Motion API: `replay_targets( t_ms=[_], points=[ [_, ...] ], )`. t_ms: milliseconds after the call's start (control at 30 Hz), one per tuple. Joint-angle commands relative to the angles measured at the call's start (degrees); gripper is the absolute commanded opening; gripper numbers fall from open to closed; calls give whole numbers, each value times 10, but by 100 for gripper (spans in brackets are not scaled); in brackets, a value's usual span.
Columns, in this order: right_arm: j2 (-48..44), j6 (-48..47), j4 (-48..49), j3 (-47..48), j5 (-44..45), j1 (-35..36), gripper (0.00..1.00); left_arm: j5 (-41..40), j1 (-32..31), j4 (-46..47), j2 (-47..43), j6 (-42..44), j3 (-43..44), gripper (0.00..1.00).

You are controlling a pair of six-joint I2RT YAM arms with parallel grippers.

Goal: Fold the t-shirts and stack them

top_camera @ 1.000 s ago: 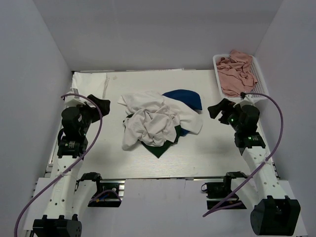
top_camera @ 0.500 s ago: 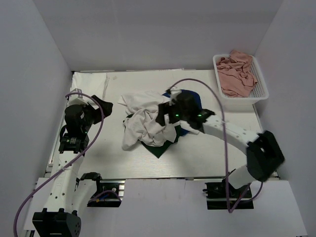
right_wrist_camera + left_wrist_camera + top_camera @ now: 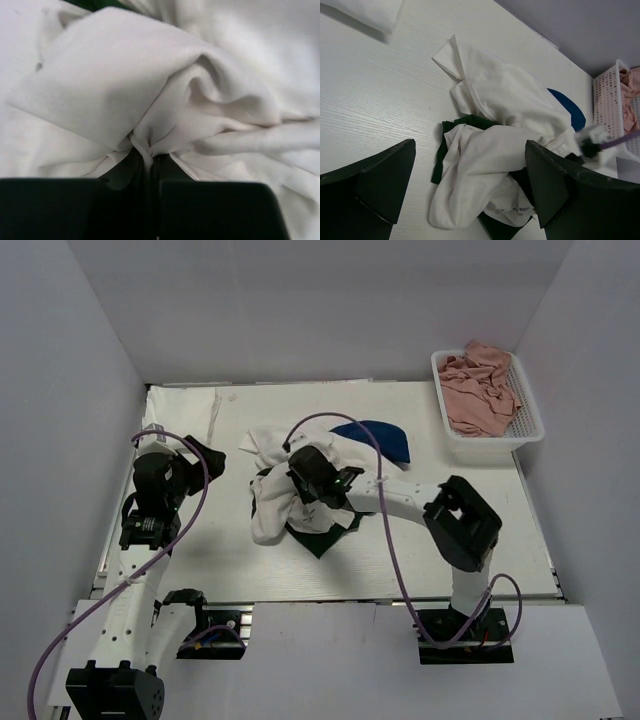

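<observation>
The left pincer (image 3: 205, 453) stands wide open, far left of the basket (image 3: 525, 400). Between them on the surface (image 3: 450, 530), the crumpled white t-shirt (image 3: 275, 505) lies with its long axis left-to-right. The right pincer (image 3: 150, 165), reaching in from the basket side, pinches its bunched middle fold.

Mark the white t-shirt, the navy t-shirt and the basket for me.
white t-shirt (image 3: 268, 520): top external view, lower-left fold of the bundle.
navy t-shirt (image 3: 385, 438): top external view, exposed far part.
basket (image 3: 495, 442): top external view, near rim.
</observation>
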Motion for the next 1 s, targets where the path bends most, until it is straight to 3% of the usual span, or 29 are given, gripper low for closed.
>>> replay_targets(
  t_ms=[0, 233, 433, 533, 633, 667, 733, 800, 967],
  points=[
    [-123, -3, 49, -6, 42, -6, 0, -13, -2, -7, -3, -4, 11, 100],
    [-261, -61, 59, 31, 128, -30, 0, -13, -2, -7, 15, -4, 16, 100],
    [-297, -102, 57, 112, 187, -136, 0, -18, -2, -12, 30, -4, 21, 100],
    [-283, -131, 41, 184, 166, -204, 0, -23, -2, -12, 43, 1, 27, 100],
    [-266, -164, -24, 256, 45, -225, 0, -23, 4, -12, 57, 1, 34, 100],
    [-262, -163, -44, 261, -47, -226, 0, -30, 4, -12, 57, 1, 34, 100],
    [-244, -174, -73, 303, -87, -228, 0, -44, 4, -25, 63, 1, 39, 100],
    [-222, -174, -108, 346, -28, -240, 0, -61, 4, -39, 69, 1, 52, 100],
    [-180, -196, -104, 457, 4, -269, 0, -52, 4, -33, 69, 7, 52, 100]
  ],
)
